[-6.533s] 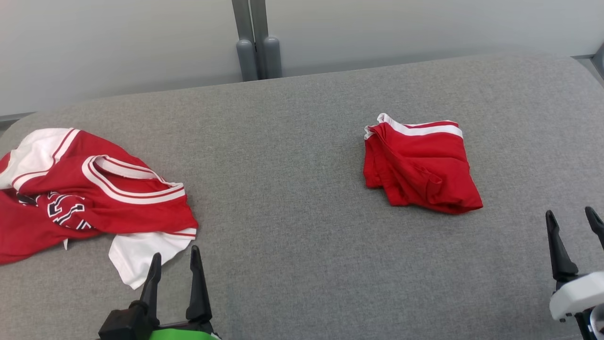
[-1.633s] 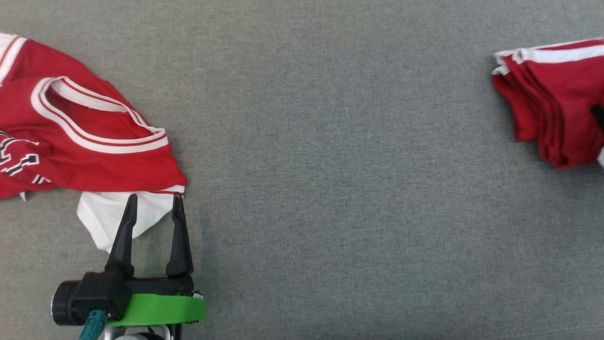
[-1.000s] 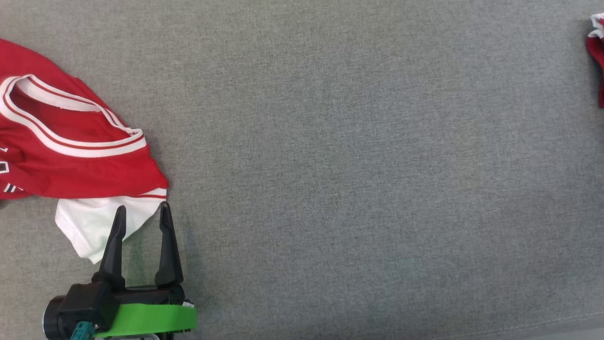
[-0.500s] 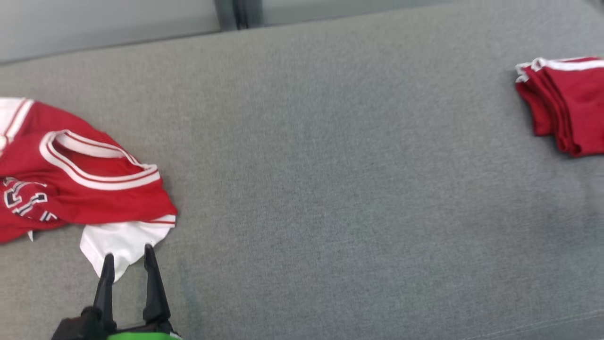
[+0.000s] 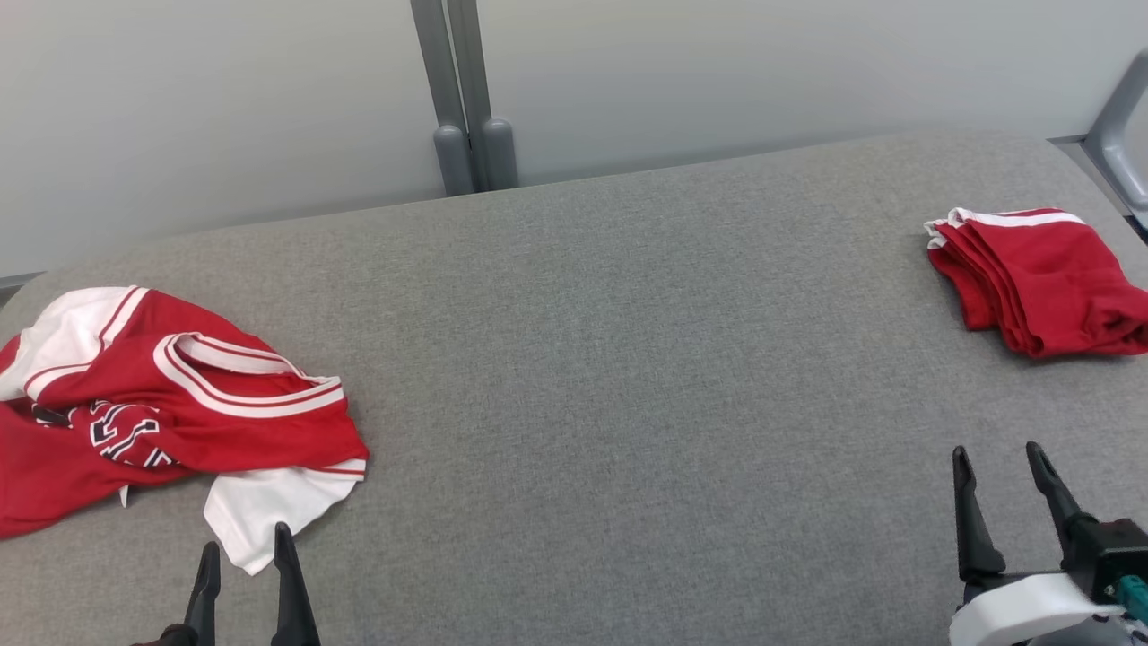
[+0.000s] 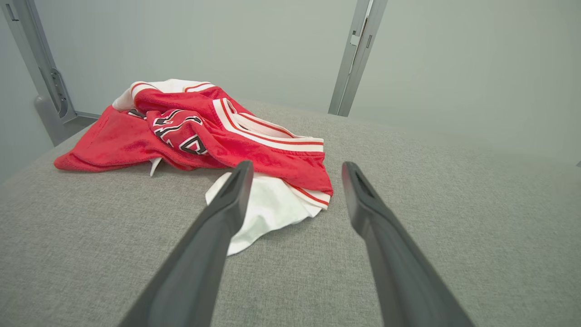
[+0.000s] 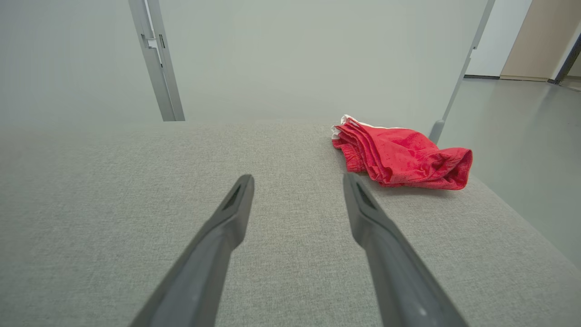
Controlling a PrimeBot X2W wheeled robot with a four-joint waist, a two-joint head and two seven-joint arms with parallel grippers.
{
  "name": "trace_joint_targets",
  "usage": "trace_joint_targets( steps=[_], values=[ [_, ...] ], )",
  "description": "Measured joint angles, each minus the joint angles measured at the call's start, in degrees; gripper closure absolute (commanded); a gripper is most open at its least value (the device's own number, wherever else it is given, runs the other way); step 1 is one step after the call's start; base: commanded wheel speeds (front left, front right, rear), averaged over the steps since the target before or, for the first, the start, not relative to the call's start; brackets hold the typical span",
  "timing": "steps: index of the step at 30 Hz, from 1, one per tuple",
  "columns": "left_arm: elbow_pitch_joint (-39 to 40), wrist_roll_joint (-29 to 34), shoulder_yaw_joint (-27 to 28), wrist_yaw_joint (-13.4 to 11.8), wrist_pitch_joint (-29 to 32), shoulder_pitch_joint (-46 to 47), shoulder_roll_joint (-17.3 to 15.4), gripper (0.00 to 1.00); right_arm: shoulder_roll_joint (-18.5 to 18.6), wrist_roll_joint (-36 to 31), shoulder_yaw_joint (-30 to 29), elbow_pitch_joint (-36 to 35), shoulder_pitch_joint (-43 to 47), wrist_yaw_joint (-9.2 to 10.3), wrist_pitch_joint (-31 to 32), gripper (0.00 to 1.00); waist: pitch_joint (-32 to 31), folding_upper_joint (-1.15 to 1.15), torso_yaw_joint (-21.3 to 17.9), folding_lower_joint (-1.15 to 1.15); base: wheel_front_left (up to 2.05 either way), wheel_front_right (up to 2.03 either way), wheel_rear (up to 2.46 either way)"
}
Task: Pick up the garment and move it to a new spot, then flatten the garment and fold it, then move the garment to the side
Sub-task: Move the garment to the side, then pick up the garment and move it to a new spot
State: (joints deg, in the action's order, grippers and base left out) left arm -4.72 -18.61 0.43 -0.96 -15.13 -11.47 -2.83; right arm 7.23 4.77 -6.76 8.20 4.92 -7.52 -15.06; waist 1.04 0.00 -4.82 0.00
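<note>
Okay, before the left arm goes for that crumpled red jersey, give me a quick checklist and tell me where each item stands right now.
1. Left gripper open and holding nothing: ok.
2. Right gripper open and holding nothing: ok.
3. Crumpled jersey in front of the left gripper: ok, its white sleeve lies just ahead of the fingertips.
4. Room to lay it out: ok, the grey surface is bare in the middle.
5. Folded red shorts out of the way: ok, far right.
6. How many layers a pinch at the sleeve would catch: cannot tell.
</note>
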Motion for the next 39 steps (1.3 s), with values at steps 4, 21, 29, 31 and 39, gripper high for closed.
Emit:
trace_joint_targets(
  steps=[4,21,29,31,39],
  values=[
    [-0.8,0.7,-1.1,0.0,0.0,-0.1,0.0,0.00,-1.8,-1.4,2.0,-0.5,2.1,-0.01,0.0,0.00,-0.6,0.00,1.0,0.00,0.00,0.00,0.00],
    [-0.8,1.8,-1.1,0.4,0.0,0.0,0.0,0.00,-3.4,-2.5,2.7,-1.0,2.4,-0.01,0.0,0.00,-1.0,0.00,2.2,0.00,0.00,0.00,0.00],
    [-0.8,1.8,-1.6,0.5,0.0,0.0,0.0,0.00,-3.4,-2.6,2.5,-1.0,2.4,-0.01,0.0,0.00,-1.0,0.00,2.7,0.00,0.00,0.00,0.00],
    [-0.8,1.8,-1.6,0.5,0.0,0.0,0.0,0.00,-3.4,-2.7,2.3,-1.0,2.4,-0.01,0.0,0.00,-1.0,0.00,2.9,0.00,0.00,0.00,0.00],
    [-0.7,2.3,-1.4,1.0,0.0,0.4,0.0,0.00,-3.5,-2.8,1.4,-2.2,3.0,-0.01,0.0,0.00,-1.0,0.00,6.3,0.00,0.00,0.00,0.00]
  ],
)
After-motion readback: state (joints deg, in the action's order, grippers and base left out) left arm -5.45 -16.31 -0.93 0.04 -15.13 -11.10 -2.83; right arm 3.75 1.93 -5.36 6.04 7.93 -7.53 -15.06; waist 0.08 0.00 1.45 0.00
